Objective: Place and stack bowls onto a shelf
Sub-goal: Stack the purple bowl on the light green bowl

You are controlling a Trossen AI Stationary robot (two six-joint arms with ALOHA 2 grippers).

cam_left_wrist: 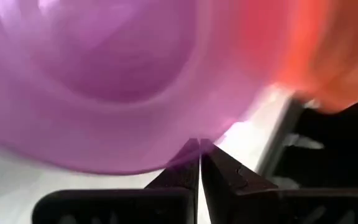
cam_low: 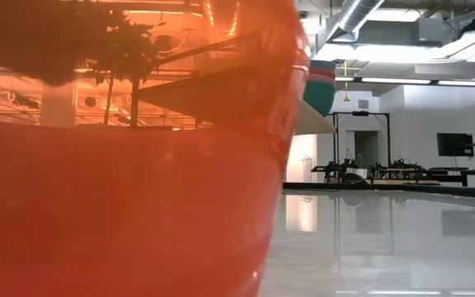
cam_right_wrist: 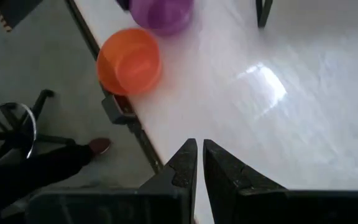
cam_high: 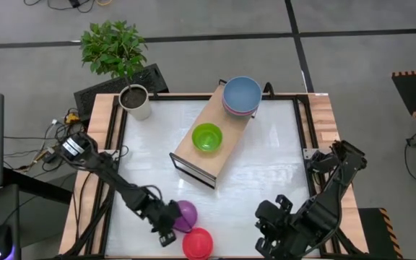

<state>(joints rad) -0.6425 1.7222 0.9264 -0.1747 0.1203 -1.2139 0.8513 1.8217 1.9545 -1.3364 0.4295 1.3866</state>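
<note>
The left gripper [cam_high: 166, 230] is closed beside the small purple plastic bowl [cam_high: 185, 214] at the table's near edge (touching the red plastic bowl [cam_high: 198, 243]); lifting may nudge the red one off. The right gripper [cam_right_wrist: 199, 155] hangs nearly closed, empty.

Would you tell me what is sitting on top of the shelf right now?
On the shelf sit a green bowl and a stack topped by a blue bowl, with a pink rim below. The blue bowl covers how many lie beneath.
</note>
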